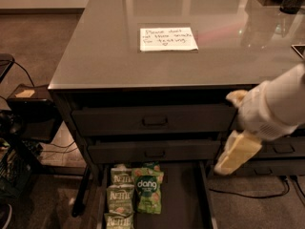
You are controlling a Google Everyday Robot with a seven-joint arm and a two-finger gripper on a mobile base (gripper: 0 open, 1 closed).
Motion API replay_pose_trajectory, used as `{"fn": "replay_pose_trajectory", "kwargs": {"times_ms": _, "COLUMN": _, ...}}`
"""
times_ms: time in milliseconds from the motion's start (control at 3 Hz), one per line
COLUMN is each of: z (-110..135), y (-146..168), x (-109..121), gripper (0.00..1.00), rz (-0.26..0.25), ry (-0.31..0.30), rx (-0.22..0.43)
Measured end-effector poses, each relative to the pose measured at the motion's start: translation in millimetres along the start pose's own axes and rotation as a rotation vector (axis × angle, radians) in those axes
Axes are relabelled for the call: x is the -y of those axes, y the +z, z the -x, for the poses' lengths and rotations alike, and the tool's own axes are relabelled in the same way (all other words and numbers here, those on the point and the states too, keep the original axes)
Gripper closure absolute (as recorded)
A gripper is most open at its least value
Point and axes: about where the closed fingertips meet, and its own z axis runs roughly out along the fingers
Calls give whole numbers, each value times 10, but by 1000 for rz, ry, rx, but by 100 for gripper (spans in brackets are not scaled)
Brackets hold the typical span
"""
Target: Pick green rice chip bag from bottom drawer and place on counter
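Gripper (229, 133) above-right of bottom drawer (181, 194)

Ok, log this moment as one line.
gripper: open, empty, at right before the upper drawers | green chip bag: in open bottom drawer, beside Kettle bags | counter: bears a note, no bag yet

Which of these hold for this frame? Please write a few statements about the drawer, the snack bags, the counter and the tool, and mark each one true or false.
1. The green rice chip bag lies in the open bottom drawer. True.
2. The tool is shut on the green rice chip bag. False: the tool hangs empty and open in front of the upper drawers, on the right side of the cabinet and above the bottom drawer.
3. A white handwritten note lies on the counter. True.
4. The Kettle bags sit on the counter. False: the Kettle bags are in the bottom drawer, beside the green rice chip bag, on its left in the picture.
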Motion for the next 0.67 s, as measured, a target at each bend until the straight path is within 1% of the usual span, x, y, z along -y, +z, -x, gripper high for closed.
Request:
{"fn": "replay_pose_trajectory", "kwargs": {"times_ms": 333, "z": 32, "y": 655, "x": -212, "gripper": 0, "rz": 48, "ry": 26, "rx": 87}}
{"fn": "replay_pose_trajectory", "kwargs": {"times_ms": 667, "z": 9, "y": 1314, "x": -451, "gripper": 0, "rz": 118, "ry": 64, "rx": 139}}
